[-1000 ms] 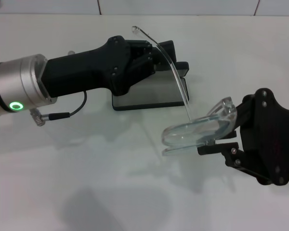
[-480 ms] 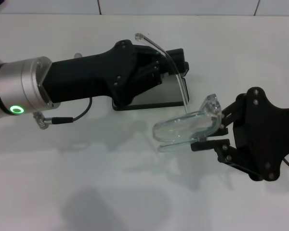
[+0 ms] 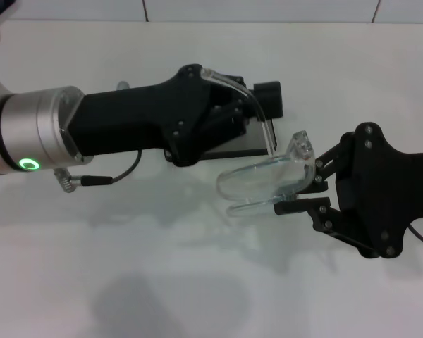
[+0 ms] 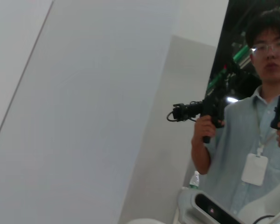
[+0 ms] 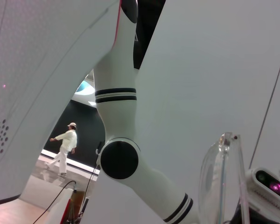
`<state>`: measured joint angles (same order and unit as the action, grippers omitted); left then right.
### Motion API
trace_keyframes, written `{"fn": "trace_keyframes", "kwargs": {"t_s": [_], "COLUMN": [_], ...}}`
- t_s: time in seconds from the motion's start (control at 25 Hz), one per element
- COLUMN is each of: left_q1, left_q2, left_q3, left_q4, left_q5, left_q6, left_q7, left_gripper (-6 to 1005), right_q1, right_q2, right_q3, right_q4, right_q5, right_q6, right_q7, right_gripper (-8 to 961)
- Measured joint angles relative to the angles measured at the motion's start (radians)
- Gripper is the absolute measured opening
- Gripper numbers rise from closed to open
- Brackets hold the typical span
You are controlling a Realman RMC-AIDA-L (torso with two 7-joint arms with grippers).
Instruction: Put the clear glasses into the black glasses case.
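Observation:
The clear glasses [image 3: 257, 179] hang above the table in front of the black glasses case [image 3: 252, 141]. My right gripper [image 3: 304, 189] is shut on their right end. One thin clear arm curves up and back over my left gripper [image 3: 233, 116]. That gripper lies across the open case and hides most of it; only a strip of grey lining and a black corner show. In the right wrist view the curved clear lens of the glasses [image 5: 219, 182] stands close before the camera. The left wrist view shows neither the glasses nor the case.
The white table [image 3: 162, 267] spreads in front of both arms. A black cable with a plug [image 3: 92, 179] hangs under my left wrist. A person [image 4: 252, 140] holding hand-held controllers stands beyond the table in the left wrist view.
My right gripper has carried the glasses to the left and closer to the case. My left arm has slid to the right, covering more of the case.

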<state>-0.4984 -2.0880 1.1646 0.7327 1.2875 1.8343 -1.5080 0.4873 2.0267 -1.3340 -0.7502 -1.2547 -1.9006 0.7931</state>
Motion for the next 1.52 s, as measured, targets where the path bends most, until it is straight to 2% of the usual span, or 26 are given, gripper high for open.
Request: {"fn": "trace_keyframes", "kwargs": {"t_s": [0.36, 1.52], "left_q1": [0.007, 0.009], "left_q2": [-0.001, -0.001], "left_q3": [0.023, 0.026], "left_q4": [0.048, 0.050], "left_q5": [-0.011, -0.043], "left_q6": [0.007, 0.010], "left_q7": [-0.007, -0.005], "left_gripper": [51, 51], "right_q1": [0.007, 0.013], "right_q2": [-0.002, -0.005], "right_q3": [0.004, 0.004], "right_q4": [0.001, -0.003], "right_q5": [0.001, 0.015], "right_q6": [0.029, 0.066], "right_q7": [0.001, 0.010], "right_gripper": [49, 49]}}
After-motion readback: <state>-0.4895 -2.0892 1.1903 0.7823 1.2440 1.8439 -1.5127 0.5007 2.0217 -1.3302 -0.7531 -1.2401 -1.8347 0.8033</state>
